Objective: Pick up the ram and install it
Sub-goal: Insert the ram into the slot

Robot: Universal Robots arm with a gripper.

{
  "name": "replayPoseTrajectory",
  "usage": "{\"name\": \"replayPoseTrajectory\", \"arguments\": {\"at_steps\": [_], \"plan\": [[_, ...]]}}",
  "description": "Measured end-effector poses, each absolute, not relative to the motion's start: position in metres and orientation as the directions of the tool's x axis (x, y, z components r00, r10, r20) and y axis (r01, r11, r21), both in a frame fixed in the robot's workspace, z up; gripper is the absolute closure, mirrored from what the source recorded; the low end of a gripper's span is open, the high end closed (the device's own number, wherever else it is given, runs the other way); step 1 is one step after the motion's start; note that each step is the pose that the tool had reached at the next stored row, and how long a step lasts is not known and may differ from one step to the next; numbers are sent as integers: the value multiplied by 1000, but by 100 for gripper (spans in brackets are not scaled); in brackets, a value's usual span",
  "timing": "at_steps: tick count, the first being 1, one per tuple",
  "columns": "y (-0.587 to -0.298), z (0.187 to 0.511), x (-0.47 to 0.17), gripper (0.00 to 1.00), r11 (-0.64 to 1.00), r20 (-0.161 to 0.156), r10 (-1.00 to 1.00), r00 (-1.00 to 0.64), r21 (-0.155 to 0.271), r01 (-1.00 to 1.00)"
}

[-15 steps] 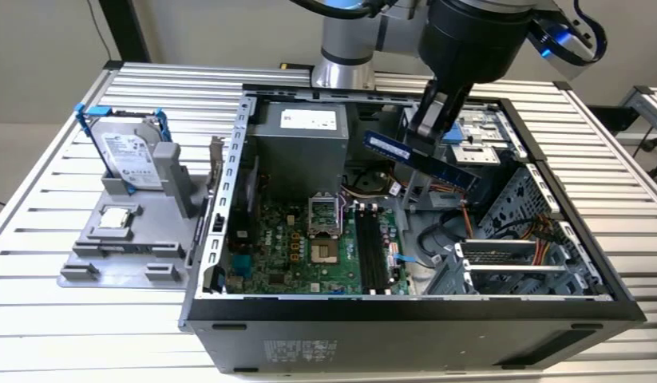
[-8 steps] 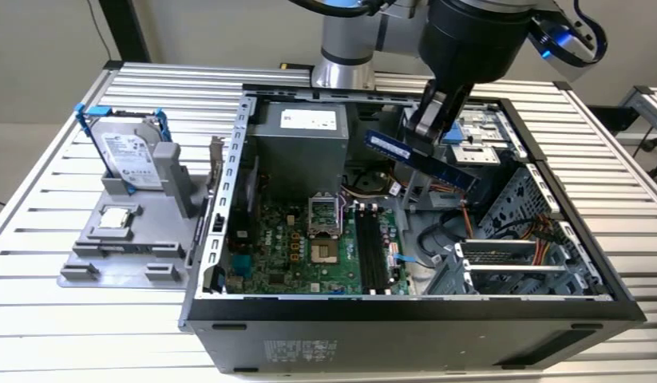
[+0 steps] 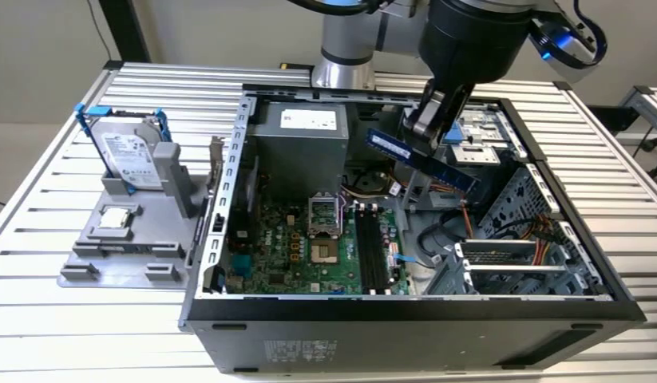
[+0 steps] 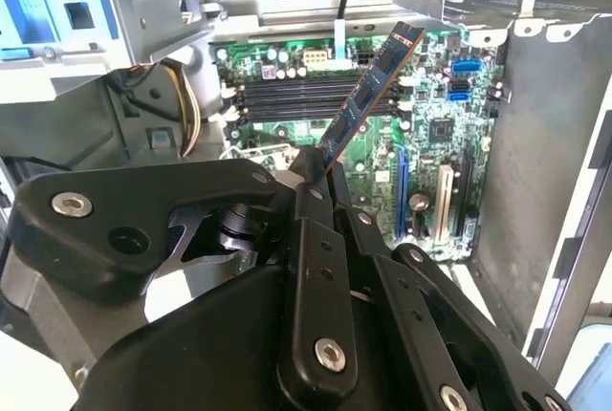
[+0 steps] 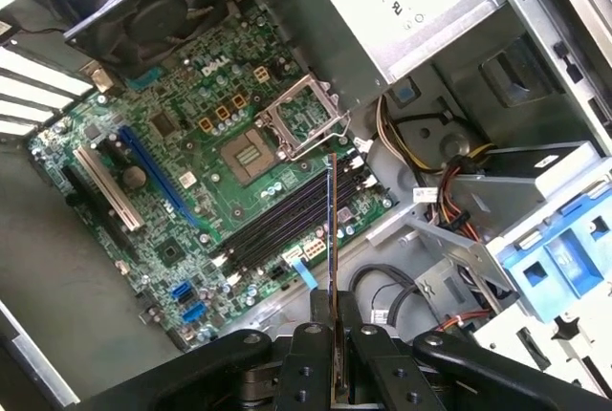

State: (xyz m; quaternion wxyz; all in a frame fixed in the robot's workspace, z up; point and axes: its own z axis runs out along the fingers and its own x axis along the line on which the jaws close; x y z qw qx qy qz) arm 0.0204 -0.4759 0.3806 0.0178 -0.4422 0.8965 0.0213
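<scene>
My gripper (image 3: 422, 128) is shut on the ram (image 3: 424, 160), a long thin blue-and-dark stick that hangs tilted in the air above the open computer case (image 3: 583, 263). The ram (image 4: 368, 96) sticks out from between the black fingers (image 4: 316, 239) in the second wrist view. I see the ram (image 5: 331, 239) edge-on in the first wrist view, over the dark memory slots (image 5: 287, 215) of the green motherboard (image 5: 172, 172). Those slots (image 3: 373, 243) lie below and toward the exterior view's left of the stick. The ram touches nothing in the case.
A grey fixture (image 3: 126, 231) on the exterior view's left holds an upright silver hard drive with blue frame (image 3: 126, 152) and a small square processor chip (image 3: 115, 215). Inside the case are a grey power supply (image 3: 302, 132), an open processor socket (image 3: 324, 214), cables and drive bays.
</scene>
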Motion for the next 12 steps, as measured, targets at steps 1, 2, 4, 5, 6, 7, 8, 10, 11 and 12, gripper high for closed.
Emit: {"name": "replayPoseTrajectory", "arguments": {"at_steps": [1,2,4,5,6,7,8,10,11,12], "plan": [[-476,381,20,100,612,-51,-789,-612,23,-791],[-476,381,20,100,616,-51,-786,-616,22,-787],[-476,381,20,100,624,-51,-780,-624,22,-781],[-476,381,20,100,627,-51,-777,-628,22,-778],[-476,381,20,100,631,-51,-774,-632,22,-775],[-476,381,20,100,635,-51,-770,-635,22,-772],[-476,381,20,100,639,-51,-767,-639,22,-769],[-476,381,20,100,647,-51,-761,-647,22,-762],[-476,381,20,100,651,-51,-758,-651,23,-759],[-476,381,20,100,654,-51,-754,-654,22,-756]]}}
